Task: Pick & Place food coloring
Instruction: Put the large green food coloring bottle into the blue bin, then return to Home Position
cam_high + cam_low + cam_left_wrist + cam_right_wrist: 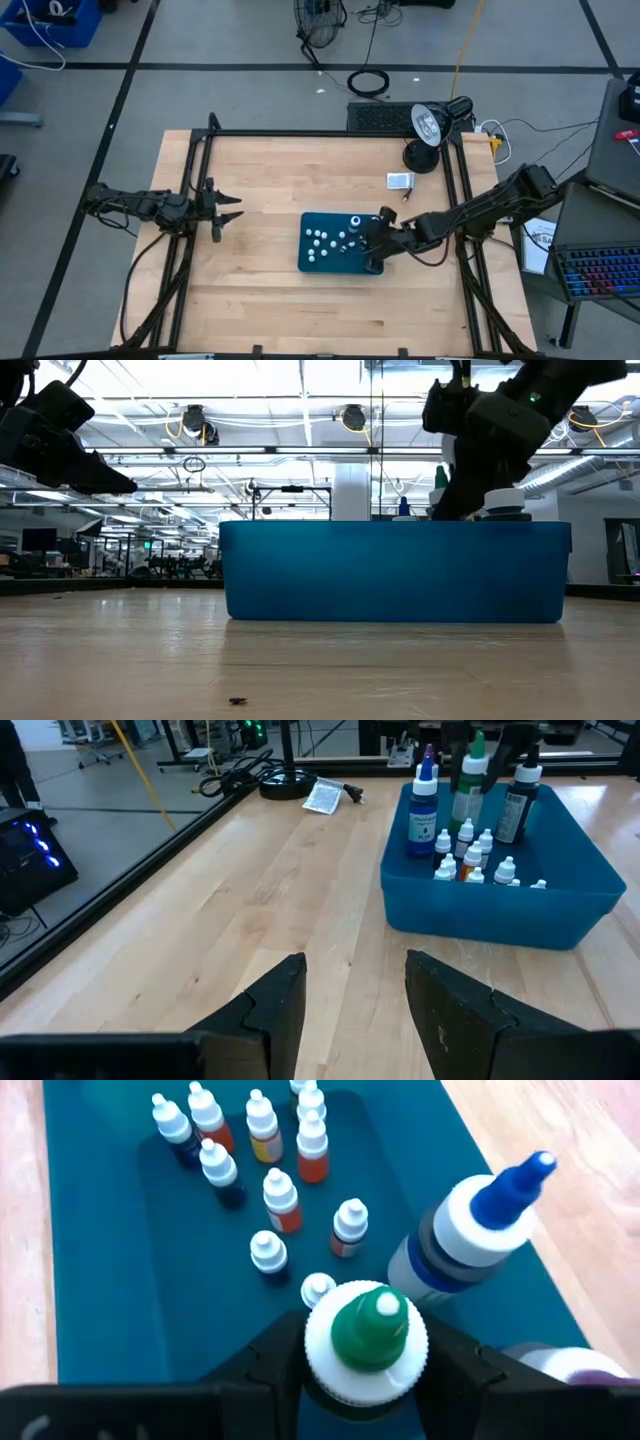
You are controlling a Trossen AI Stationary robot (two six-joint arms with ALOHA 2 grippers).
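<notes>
The right gripper (365, 1370) is closed on a bottle with a green tip and a white ribbed cap (366, 1338); its two dark fingers press the cap from both sides. In the high view this gripper (372, 238) is at the right end of the blue rectangular plastic tray (315, 262), a little right of the middle of the frame.

Just beside the held bottle, in the right wrist view, stands a larger bottle with a blue tip and a white shoulder (470, 1230), and at the lower right edge of that frame a pale cap with a purple tint (565, 1370) shows only in part. Farther inside the tray a group of small upright dropper bottles with white tops (260, 1150) stands toward the upper left of the frame; their bodies are orange, yellow, dark blue and other colours. All of them are inside the tray.

In the left wrist view the same tray is in the upper right of the frame, and three tall bottles rise at its far side: a blue one (423, 805), a green one (468, 780) and a black one (518, 795).

The left gripper (228, 208) waits at the left side of the light wooden table (260, 300), well apart from the tray, with its fingers (270, 1010) parted and nothing between them.
</notes>
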